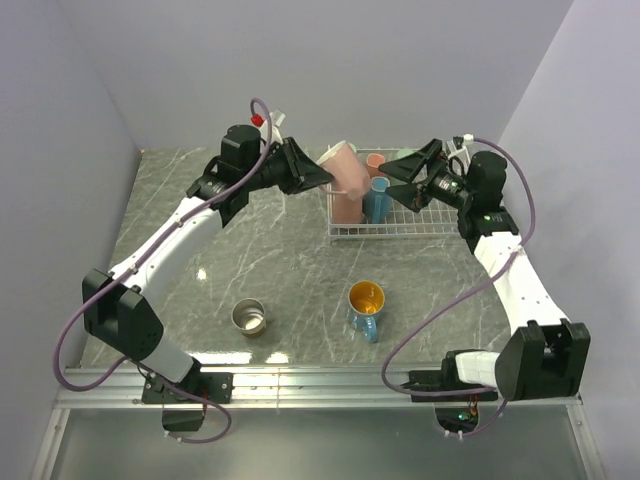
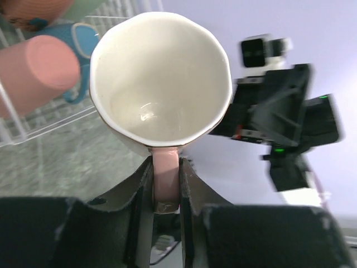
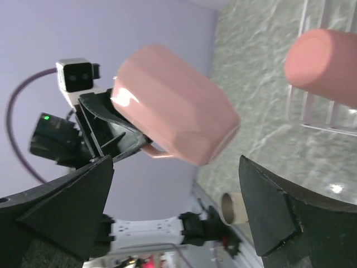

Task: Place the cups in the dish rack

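Upper centre, the left gripper (image 2: 166,174) clamps the handle of a pale pink mug (image 1: 345,172) over the left edge of the dish rack (image 1: 402,229). Upper right, the right gripper (image 3: 176,162) gapes wide, empty.

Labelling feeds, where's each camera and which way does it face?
Top external: above, behind the bases, looking down; left arm, right arm, dish rack show.
Left wrist: on that arm, looking into the pale pink mug; left tool pinches its handle.
Right wrist: on its arm, facing left at that mug; open right tool frames it.
Shared: both wrists see the mug.
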You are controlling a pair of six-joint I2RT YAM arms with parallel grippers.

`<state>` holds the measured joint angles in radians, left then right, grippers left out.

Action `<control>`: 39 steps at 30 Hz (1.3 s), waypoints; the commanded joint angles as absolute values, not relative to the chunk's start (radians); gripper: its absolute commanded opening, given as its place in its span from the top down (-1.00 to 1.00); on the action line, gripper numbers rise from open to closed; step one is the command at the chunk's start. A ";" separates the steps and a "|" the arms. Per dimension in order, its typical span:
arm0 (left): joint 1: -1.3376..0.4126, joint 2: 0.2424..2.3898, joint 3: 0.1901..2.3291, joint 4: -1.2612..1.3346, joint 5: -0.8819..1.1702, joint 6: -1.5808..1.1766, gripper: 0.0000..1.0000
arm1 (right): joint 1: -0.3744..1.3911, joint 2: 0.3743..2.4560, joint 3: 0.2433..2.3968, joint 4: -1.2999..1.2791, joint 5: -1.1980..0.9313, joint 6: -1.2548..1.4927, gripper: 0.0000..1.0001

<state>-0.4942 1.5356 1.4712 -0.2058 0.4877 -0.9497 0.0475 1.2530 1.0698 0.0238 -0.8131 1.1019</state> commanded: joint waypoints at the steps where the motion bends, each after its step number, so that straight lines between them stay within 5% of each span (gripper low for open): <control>1: -0.466 1.474 1.486 0.101 0.601 -1.101 0.99 | 0.041 1.278 1.045 0.318 -0.880 1.275 -0.99; 16: -0.430 1.520 1.341 0.534 0.646 -1.443 0.99 | 0.043 1.338 0.997 0.659 -0.870 1.515 -0.99; 39: -0.468 1.591 1.384 0.584 0.643 -1.506 0.99 | 0.098 1.405 1.071 0.672 -0.838 1.514 -1.00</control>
<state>-0.4587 1.6089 1.3186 0.4236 0.6327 -1.4837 0.0864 1.4002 1.0153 0.5953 -0.8520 1.5028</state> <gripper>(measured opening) 0.239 0.996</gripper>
